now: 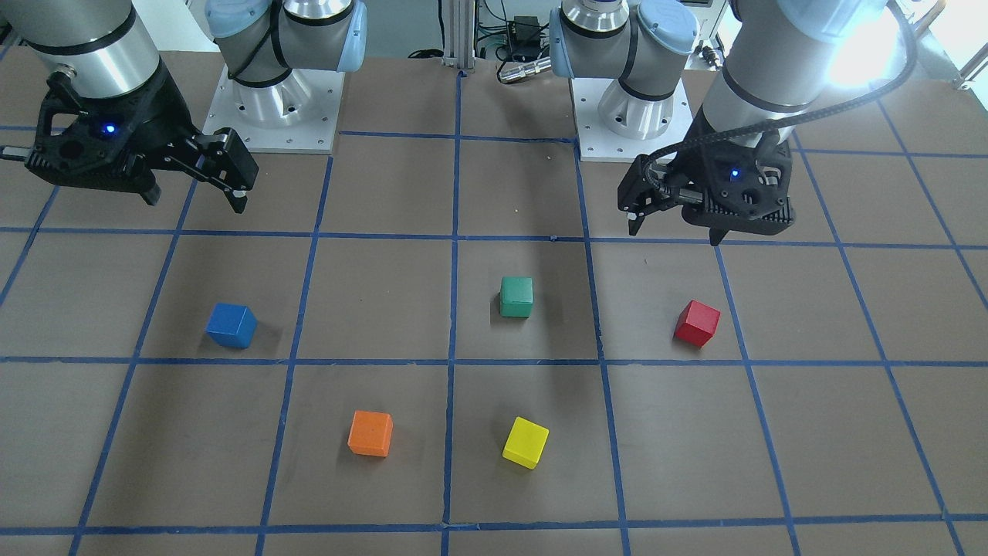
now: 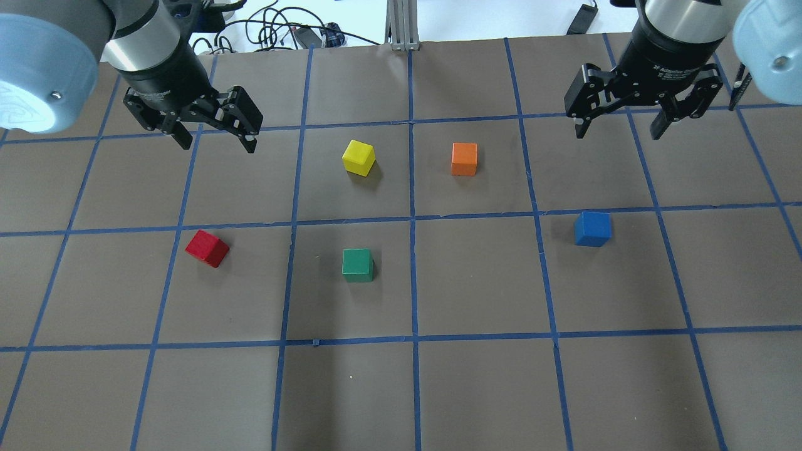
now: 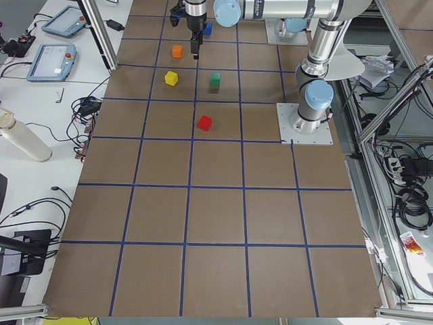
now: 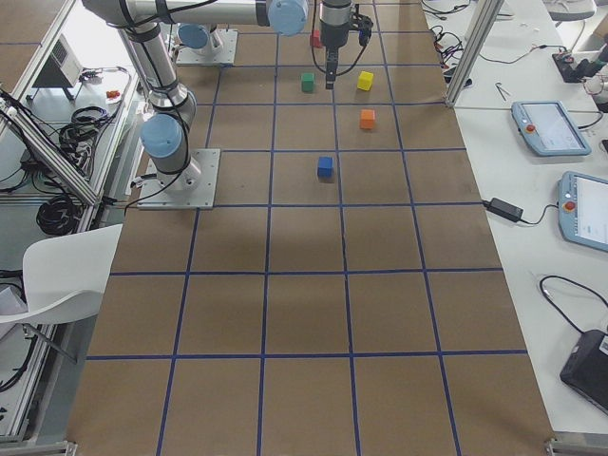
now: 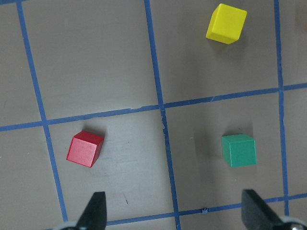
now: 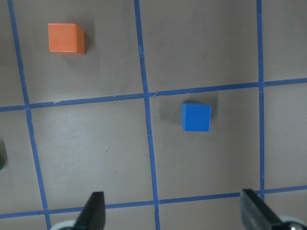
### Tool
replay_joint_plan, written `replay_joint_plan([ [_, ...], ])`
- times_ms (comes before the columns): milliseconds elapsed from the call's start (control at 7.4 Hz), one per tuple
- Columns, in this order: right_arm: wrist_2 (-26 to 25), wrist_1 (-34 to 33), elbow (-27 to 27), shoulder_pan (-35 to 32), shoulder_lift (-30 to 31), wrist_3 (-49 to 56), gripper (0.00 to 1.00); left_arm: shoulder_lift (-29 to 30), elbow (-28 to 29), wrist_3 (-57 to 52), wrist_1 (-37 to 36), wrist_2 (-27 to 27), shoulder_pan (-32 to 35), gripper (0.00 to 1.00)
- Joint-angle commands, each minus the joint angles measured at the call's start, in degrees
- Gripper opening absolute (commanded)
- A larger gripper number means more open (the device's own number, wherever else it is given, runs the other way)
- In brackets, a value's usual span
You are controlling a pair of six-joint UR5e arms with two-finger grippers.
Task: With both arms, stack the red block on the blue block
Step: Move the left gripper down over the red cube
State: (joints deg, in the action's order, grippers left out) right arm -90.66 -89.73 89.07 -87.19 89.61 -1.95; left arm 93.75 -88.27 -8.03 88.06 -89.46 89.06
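A robotics lab is showing here: two silver-grey jointed robot arms (image 3: 312, 61) are standing bolted to white metal base plates (image 3: 287, 135) on a brown counter (image 3: 216, 217) gridded with blue tape (image 1: 386, 361), while grey handheld control tablets (image 4: 540, 126) and loose black cables (image 2: 269, 19) are lying on white side benches (image 4: 560, 242).

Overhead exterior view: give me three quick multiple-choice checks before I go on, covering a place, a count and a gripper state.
1. The red block lies on:
A. the robot's left side
B. the robot's right side
C. the centre line

2. Cubes on the table:
A. four
B. five
C. six

3. The left gripper is:
A. open and empty
B. shut on the red block
C. shut on nothing

Answers:
1 A: it sits in the overhead view's left half.
2 B: red block, blue block, green cube, yellow cube and orange cube.
3 A: its fingers stand spread above the table, with nothing between them.
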Motion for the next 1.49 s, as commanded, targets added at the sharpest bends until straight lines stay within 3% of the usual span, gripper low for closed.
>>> replay_joint_plan([
  [0,-0.04,-0.01,0.05,0.00,0.04,0.01,1.00,-1.45,-1.36,0.38,0.27,0.16,0.41,1.00],
  [270,-0.31,-0.01,0.05,0.00,0.04,0.28,1.00,-0.86,-4.87,-3.54,-1.65,-0.44,-1.33,1.00],
  [405,-0.22,-0.09,0.05,0.00,-0.04,0.19,1.00,-0.59,-7.85,-13.93,-6.19,-2.45,-6.39,1.00],
  [676,-0.74,-0.01,0.05,0.00,-0.04,0.54,1.00,1.50,-12.87,-23.56,-12.19,-1.51,-14.24,1.00],
  [946,-0.74,-0.09,0.05,0.00,-0.05,0.63,1.00,4.32,-20.15,-32.64,-24.29,-1.77,-14.97,1.00],
  [1351,-0.92,-0.01,0.05,0.00,-0.05,0.54,1.00,6.78,-26.50,-37.50,-30.92,-1.94,-16.20,1.00],
])
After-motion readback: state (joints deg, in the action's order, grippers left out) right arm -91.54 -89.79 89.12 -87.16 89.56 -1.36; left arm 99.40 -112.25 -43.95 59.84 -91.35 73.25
